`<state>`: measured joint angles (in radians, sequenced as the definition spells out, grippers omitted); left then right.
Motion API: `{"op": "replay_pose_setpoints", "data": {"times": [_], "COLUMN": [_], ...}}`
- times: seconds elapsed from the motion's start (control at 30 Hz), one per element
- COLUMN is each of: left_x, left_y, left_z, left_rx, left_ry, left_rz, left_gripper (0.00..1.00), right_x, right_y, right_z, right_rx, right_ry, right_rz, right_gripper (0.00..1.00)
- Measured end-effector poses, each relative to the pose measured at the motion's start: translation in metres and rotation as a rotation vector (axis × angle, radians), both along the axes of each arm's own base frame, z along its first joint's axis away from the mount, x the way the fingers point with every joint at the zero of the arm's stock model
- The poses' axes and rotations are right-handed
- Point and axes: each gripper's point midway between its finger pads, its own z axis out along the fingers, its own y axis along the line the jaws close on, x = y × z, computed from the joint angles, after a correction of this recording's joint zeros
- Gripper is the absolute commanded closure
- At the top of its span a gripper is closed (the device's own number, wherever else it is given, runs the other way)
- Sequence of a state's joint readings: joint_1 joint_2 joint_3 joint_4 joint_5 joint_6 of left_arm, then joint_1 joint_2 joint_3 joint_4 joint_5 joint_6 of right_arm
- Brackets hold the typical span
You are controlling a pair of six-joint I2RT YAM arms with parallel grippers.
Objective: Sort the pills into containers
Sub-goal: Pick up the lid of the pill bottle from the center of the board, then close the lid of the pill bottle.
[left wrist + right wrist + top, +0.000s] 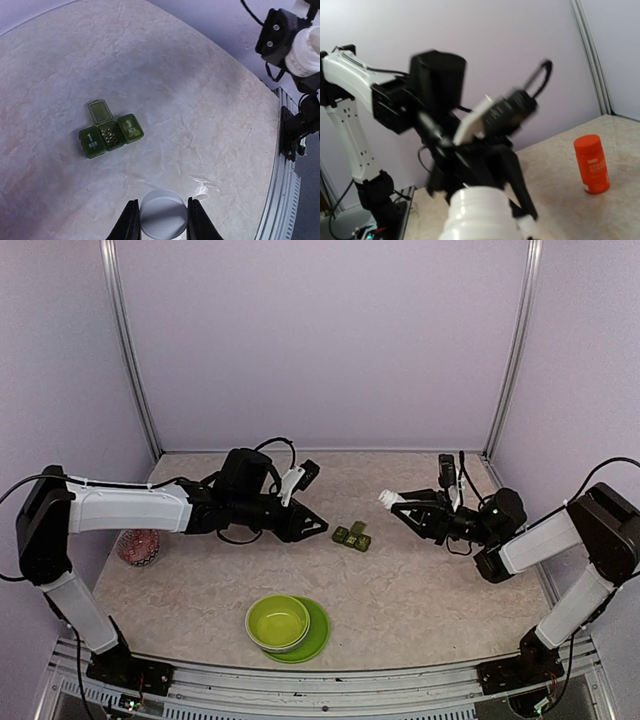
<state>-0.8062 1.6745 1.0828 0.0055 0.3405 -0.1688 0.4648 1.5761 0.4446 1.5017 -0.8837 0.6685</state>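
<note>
Now, left gripper [312,526]: closed partway on a white cap [161,222], one finger on each side of its rim. It hovers just left of the strip box in the top view.
Right gripper [400,505]: clamped on an uncapped white bottle [479,212], raised off the table [210,115], with the mouth turned toward the left arm.
Containers [92,142]: a dark green three-cell strip lying flat mid-table, between the two grippers and touching neither.
Cells: the middle one is open, its lid [99,111] flipped back toward the far wall, with small golden pills [111,136] inside. Both outer cells are shut.
Long axis: roughly left-to-right across the table in the top view, slightly skewed. The openings face straight up.
Step, as I judge it: putting the cap back on the bottle.
Doing it well: I'd hold the bottle steady and line the cap up squarely with its mouth. The cap hand should bring the cap to the bottle mouth.
Risk: the light box could skate if a finger catches the raised lid.
</note>
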Motion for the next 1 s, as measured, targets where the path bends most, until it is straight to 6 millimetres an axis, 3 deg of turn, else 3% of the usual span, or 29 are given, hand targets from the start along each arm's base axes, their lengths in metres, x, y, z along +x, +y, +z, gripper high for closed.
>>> {"op": "replay_pose_setpoints", "data": {"times": [0.13, 0.43, 0.77, 1.0], "left_x": [-0.013, -0.035, -0.046, -0.058], "left_y": [-0.011, -0.024, -0.028, -0.037], "left_z": [0.024, 0.051, 0.111, 0.126], "left_rx": [-0.083, -0.219, -0.462, -0.530], "left_ry": [-0.001, 0.012, -0.024, -0.020], "left_rz": [-0.061, -0.124, -0.149, -0.186], "left_gripper": [0.83, 0.80, 0.79, 0.78], "right_x": [-0.001, -0.006, -0.018, -0.028], "right_y": [0.006, 0.016, 0.030, 0.041], "right_z": [-0.005, -0.012, -0.005, 0.003], "right_rx": [-0.023, -0.052, -0.041, -0.027], "right_ry": [-0.003, -0.015, -0.037, -0.051], "right_rz": [0.002, 0.011, 0.054, 0.091], "right_gripper": [0.81, 0.80, 0.80, 0.80]}}
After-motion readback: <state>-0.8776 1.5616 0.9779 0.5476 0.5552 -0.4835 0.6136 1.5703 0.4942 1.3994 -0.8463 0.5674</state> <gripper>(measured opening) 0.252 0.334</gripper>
